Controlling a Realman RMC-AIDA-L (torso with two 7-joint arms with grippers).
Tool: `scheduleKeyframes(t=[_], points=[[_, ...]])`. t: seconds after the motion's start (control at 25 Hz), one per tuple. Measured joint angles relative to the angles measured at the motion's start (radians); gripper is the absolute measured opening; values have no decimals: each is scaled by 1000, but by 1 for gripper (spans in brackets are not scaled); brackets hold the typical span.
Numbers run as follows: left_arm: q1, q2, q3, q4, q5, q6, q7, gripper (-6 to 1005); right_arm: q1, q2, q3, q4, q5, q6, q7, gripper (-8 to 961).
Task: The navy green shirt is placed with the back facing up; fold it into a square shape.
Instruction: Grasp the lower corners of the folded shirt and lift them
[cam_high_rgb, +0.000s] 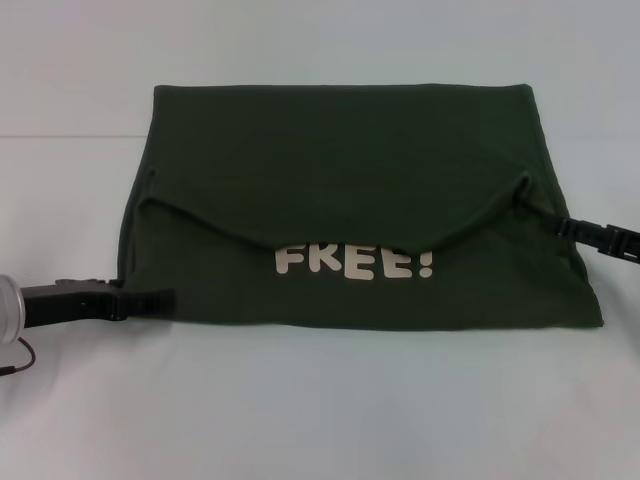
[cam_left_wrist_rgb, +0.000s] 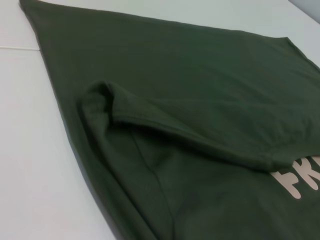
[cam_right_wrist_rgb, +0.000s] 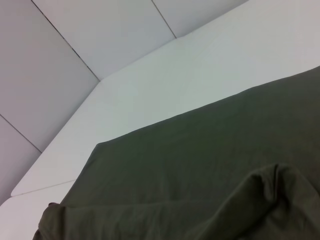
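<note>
- Left gripper (cam_high_rgb: 165, 299): low at the near left of the table, its black fingers lying flat against the near left edge of the shirt. Whether the jaws are parted or closed on cloth cannot be told from any view.
- Right gripper (cam_high_rgb: 562, 226): at the right side of the shirt, its tip reaching the right end of the folded flap, where the fabric puckers to a point. Its tip is hidden at the cloth, so its jaw state cannot be told.
- Navy green shirt (cam_high_rgb: 340, 150): spread on the table, between the two grippers, partly folded. An upper layer lies doubled over from the far edge toward the near side; its free edge sags in a curve across the middle.
- Lettering (cam_high_rgb: 355, 262): pale print on the lower layer, just below the sagging edge, its top partly covered by the flap.
- Left wrist view: shows the flap's left corner rolled into a soft ridge (cam_left_wrist_rgb: 140, 117).
- Table (cam_high_rgb: 320, 410): white, with a seam line running out from behind the shirt's far left.
</note>
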Motion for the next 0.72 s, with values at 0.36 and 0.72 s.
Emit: scheduleKeyframes(t=[0.36,0.72], points=[[-4,0,8,1,8,1,-1,857,6,0,-5,0,0,5,3,915],[-9,4,12,6,20,-10,-2,603,9,0,-6,-2,0,6,6,911]])
